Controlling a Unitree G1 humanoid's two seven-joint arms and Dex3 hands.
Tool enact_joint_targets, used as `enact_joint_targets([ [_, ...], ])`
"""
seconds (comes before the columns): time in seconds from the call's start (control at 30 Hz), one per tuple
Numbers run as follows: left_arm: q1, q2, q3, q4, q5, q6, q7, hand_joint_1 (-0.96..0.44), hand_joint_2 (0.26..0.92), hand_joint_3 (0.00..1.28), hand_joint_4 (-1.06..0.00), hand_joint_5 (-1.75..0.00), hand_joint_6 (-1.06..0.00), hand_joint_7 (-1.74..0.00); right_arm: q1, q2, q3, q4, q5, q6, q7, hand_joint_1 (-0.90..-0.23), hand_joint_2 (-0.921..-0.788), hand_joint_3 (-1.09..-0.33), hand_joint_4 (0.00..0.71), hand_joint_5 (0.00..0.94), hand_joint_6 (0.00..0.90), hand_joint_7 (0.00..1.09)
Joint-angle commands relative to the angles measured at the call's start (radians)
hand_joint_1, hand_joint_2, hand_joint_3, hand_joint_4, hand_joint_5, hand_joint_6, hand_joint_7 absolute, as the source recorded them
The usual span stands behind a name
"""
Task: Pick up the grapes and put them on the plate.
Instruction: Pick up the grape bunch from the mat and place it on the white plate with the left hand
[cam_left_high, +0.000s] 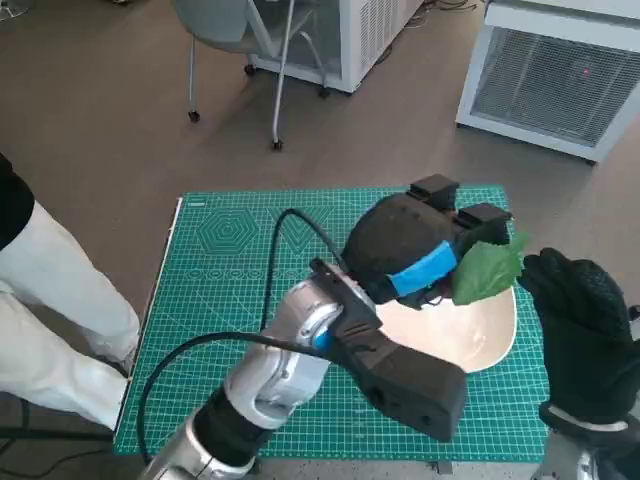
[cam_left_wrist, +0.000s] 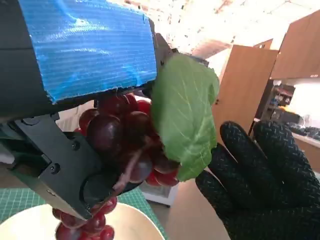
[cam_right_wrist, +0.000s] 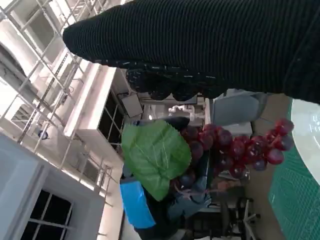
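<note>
My left hand (cam_left_high: 405, 250) grips a bunch of dark red grapes (cam_left_wrist: 122, 145) with a green leaf (cam_left_high: 487, 268) and holds it in the air above the cream plate (cam_left_high: 470, 335). The bunch (cam_right_wrist: 235, 147) hangs down toward the plate's rim (cam_right_wrist: 307, 130), its lowest berries close over the plate (cam_left_wrist: 125, 222). The leaf (cam_left_wrist: 185, 115) sticks out on the side of my right hand. My right hand (cam_left_high: 585, 325), in its black glove (cam_left_wrist: 255, 185), hovers beside the plate with its fingers apart and nothing in it.
The plate rests on a green cutting mat (cam_left_high: 240, 270) that covers the small table. A person's pale trouser legs (cam_left_high: 50, 300) stand at the table's left side. A chair (cam_left_high: 235, 40) and white cabinets (cam_left_high: 555, 70) stand on the floor beyond.
</note>
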Motion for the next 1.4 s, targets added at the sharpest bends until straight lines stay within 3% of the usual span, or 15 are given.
enact_joint_targets([
  [0.03,-0.035,-0.009,-0.009,0.012,0.017,0.011,0.002,0.01,0.500,1.06,-0.39,-1.71,-0.42,-1.66,0.025,0.011,-0.001,0.001,0.010,0.008,-0.001,-0.348,-0.921,-0.490,0.538,0.494,0.291,0.83],
  [0.23,-0.047,-0.008,-0.005,0.069,-0.002,0.006,-0.006,0.01,0.513,0.93,-0.45,-1.74,-0.63,-1.25,0.023,0.013,-0.001,0.004,0.005,0.003,-0.006,-0.347,-0.921,-0.497,0.537,0.488,0.290,0.82],
  [0.37,-0.062,-0.020,0.004,0.140,-0.045,-0.002,-0.020,0.01,0.585,0.82,-0.46,-1.62,-0.54,-1.37,0.020,0.015,-0.002,0.008,0.005,0.002,-0.007,-0.346,-0.921,-0.499,0.537,0.486,0.289,0.82],
  [0.43,-0.069,-0.026,0.007,0.175,-0.071,-0.006,-0.032,0.00,0.687,0.65,-0.46,-1.53,-0.50,-1.39,0.019,0.017,-0.001,0.010,0.004,0.002,-0.008,-0.346,-0.921,-0.499,0.537,0.486,0.289,0.82],
  [0.5,-0.075,-0.030,0.008,0.204,-0.091,-0.010,-0.044,0.00,0.785,0.42,-0.46,-1.31,-0.47,-1.23,0.017,0.018,-0.001,0.011,0.002,0.002,-0.010,-0.346,-0.921,-0.500,0.537,0.485,0.289,0.82],
  [0.6,-0.082,-0.031,0.004,0.237,-0.111,-0.011,-0.062,-0.03,0.836,0.18,-0.47,-0.67,-0.47,-0.63,0.016,0.020,0.001,0.011,-0.001,0.002,-0.012,-0.346,-0.921,-0.501,0.538,0.484,0.288,0.82],
  [0.7,-0.089,-0.034,0.001,0.264,-0.124,-0.010,-0.080,-0.09,0.835,0.06,-0.36,-0.23,-0.42,-0.24,0.015,0.022,0.003,0.012,-0.003,0.001,-0.013,-0.345,-0.921,-0.501,0.538,0.484,0.288,0.82],
  [0.77,-0.092,-0.034,0.001,0.271,-0.127,-0.011,-0.082,-0.11,0.832,0.03,-0.31,-0.11,-0.40,-0.14,0.014,0.023,0.003,0.012,-0.004,0.001,-0.013,-0.345,-0.921,-0.501,0.538,0.483,0.288,0.83],
  [0.93,-0.096,-0.034,-0.003,0.284,-0.124,-0.014,-0.087,-0.14,0.827,0.01,-0.27,-0.02,-0.39,-0.05,0.015,0.023,0.003,0.012,-0.005,0.000,-0.013,-0.344,-0.921,-0.502,0.538,0.483,0.287,0.83],
  [1.4,-0.090,-0.025,0.017,0.358,-0.186,-0.063,-0.101,-0.16,0.779,0.00,-0.05,0.00,-0.26,0.00,0.014,0.019,0.000,0.015,-0.022,-0.002,-0.016,-0.352,-0.921,-0.507,0.540,0.483,0.291,0.83],
])
